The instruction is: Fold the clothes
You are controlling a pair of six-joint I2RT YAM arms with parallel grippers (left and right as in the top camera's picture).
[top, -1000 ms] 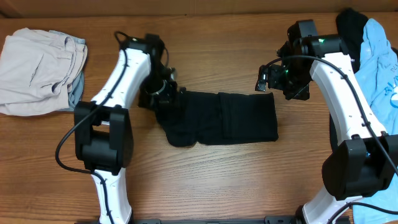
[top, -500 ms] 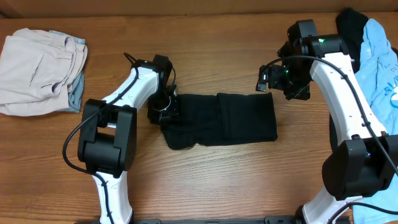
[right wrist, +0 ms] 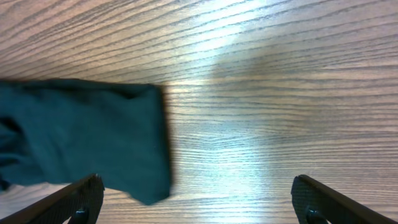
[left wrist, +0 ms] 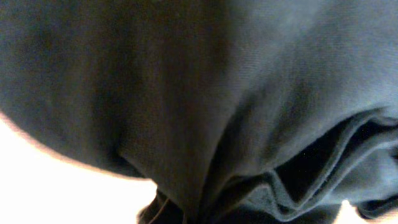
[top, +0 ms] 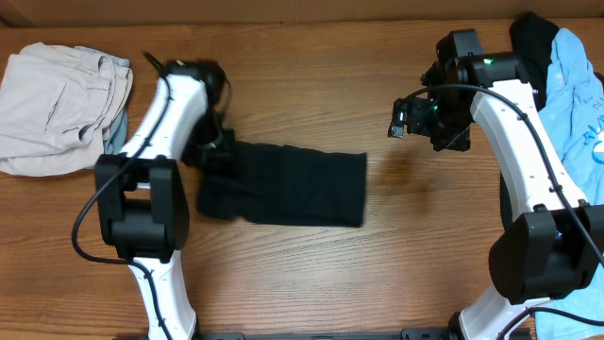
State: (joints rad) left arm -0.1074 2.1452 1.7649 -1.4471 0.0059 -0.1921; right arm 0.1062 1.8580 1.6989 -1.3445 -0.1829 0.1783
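clamping the clothes point(top: 293, 184) at their left end, left gripper point(top: 215, 156); right gripper point(right wrist: 196, 186) agape, well apart.

no readable text or labels, dark print on light-blue shirt point(top: 578, 85) too small to read

I'm seeing a crumpled beige garment point(top: 57, 109) at the far left of the wooden table point(top: 311, 57), with a grey-blue piece point(top: 115, 144) poking out at its right edge. Far right, a light-blue T-shirt point(top: 578, 85) lies heaped against a black garment point(top: 533, 38).
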